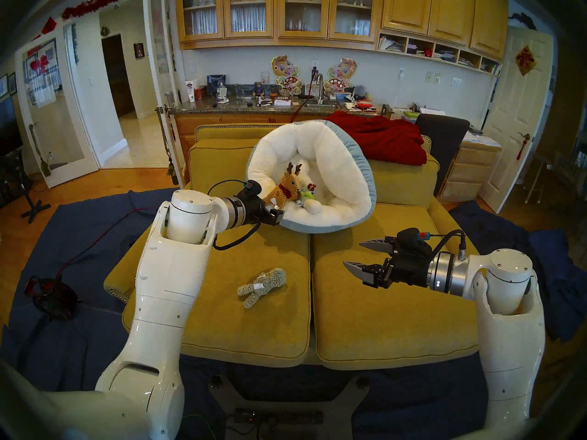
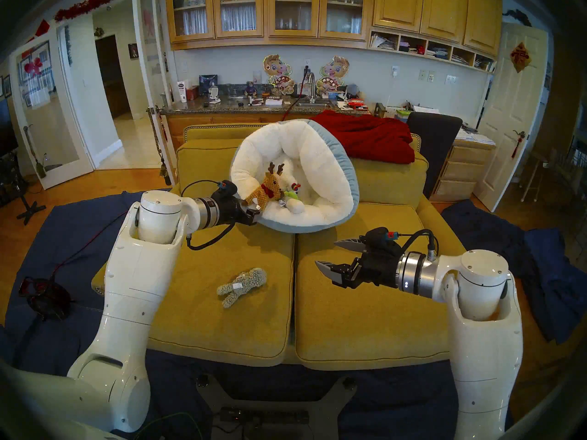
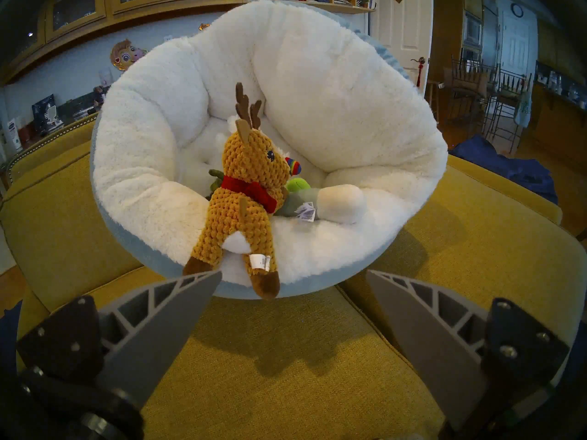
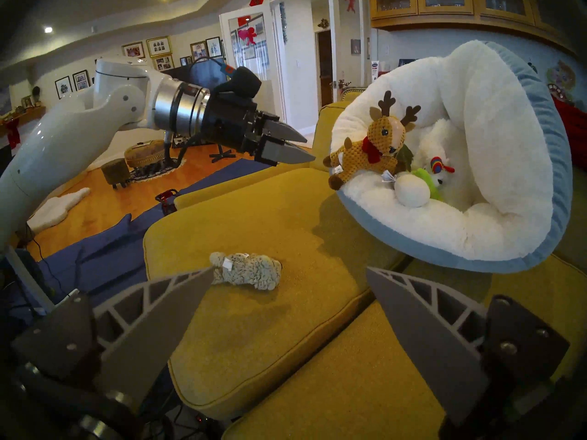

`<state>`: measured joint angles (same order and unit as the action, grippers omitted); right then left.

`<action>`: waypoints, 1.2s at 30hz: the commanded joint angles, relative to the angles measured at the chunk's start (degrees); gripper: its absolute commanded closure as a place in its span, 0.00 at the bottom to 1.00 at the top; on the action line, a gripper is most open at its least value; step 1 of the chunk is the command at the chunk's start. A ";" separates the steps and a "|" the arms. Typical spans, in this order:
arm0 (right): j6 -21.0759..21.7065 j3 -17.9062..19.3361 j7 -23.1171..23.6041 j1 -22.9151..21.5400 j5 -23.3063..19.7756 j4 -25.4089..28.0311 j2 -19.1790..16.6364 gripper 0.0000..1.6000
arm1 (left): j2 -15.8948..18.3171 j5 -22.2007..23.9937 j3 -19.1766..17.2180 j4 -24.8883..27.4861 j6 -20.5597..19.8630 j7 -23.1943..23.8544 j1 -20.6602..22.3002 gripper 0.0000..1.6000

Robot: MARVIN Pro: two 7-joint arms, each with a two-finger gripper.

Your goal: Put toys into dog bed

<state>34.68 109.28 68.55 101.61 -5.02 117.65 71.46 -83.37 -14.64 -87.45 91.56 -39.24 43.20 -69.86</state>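
Note:
The dog bed (image 1: 336,163), white plush inside and light blue outside, leans tilted against the sofa back. A brown reindeer (image 1: 284,188) lies on its front-left rim (image 3: 133,188), hind legs hanging over the edge. Behind the reindeer lie a leek (image 3: 341,202), a lime-green cactus (image 3: 298,185) and a white llama (image 4: 440,175). A grey fuzzy toy (image 1: 262,285) lies alone on the left seat cushion. My left gripper (image 3: 293,272) is open just short of the reindeer's feet, holding nothing. My right gripper (image 1: 352,254) hovers open over the right cushion, pointing at the grey toy (image 4: 247,271).
A red blanket (image 1: 381,137) is draped over the sofa back right of the bed. The mustard seat cushions (image 1: 381,302) meet at a centre seam. Dark blue cloth (image 1: 79,239) covers the floor around the sofa. A counter and a dark chair (image 1: 441,134) stand behind.

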 commanded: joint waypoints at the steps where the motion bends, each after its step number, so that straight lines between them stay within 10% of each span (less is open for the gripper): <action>1: -0.23 0.48 0.33 -0.59 -0.38 1.50 -0.22 0.00 | 0.22 2.00 -1.11 2.44 -2.02 2.88 2.68 0.00; 14: -0.18 0.58 0.65 -0.66 -0.17 1.50 -0.09 0.00 | 4.16 4.62 -0.77 11.52 -15.05 13.58 -1.87 0.00; 36: -0.25 0.65 0.71 -0.64 -0.09 1.55 0.02 0.00 | 4.03 3.14 4.01 12.81 -15.76 3.61 -8.11 0.00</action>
<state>34.45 109.66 69.46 101.68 -4.87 117.81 71.32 -78.01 -10.39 -84.09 103.41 -55.18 48.57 -79.37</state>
